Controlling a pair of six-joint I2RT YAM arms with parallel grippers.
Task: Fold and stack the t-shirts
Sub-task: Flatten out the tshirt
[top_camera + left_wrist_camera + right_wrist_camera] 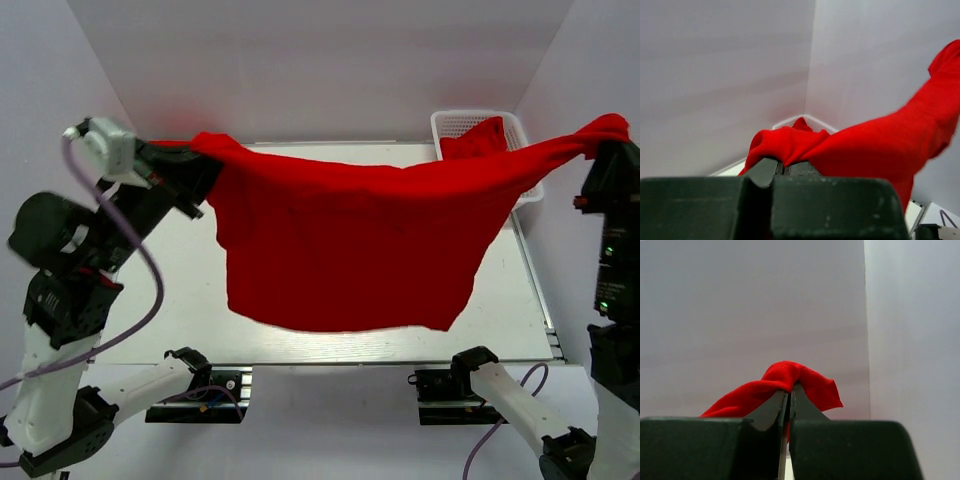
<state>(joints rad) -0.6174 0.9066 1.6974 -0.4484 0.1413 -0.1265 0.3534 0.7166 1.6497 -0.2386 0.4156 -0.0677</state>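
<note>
Spanning most of the pale flat table top (170,310), one bright red short-sleeved soft-cloth t-shirt (350,240) hangs in the air, stretched by its upper edge from 10 o'clock to 2 o'clock, its lower hem drooping toward 6 o'clock; whether that hem touches the table cannot be told. I judge the step in hand to be spreading the shirt out ahead of its first fold. The next move therefore calls for both arms to lower together and lay the cloth smooth on the table, keeping it taut so it does not bunch. At 1 o'clock sits one white plastic mesh basket (455,122) with a second crumpled red t-shirt (480,140) inside, partly hidden behind the stretched one. That makes three shirts counted, one lying folded at the table's back left, mostly hidden behind the left gripper. The black two-finger left gripper (783,167), at 10 o'clock, is clenched on a bunched corner of the hanging shirt, and the black right gripper (789,392), at 2 o'clock, pinches the opposite corner.
</note>
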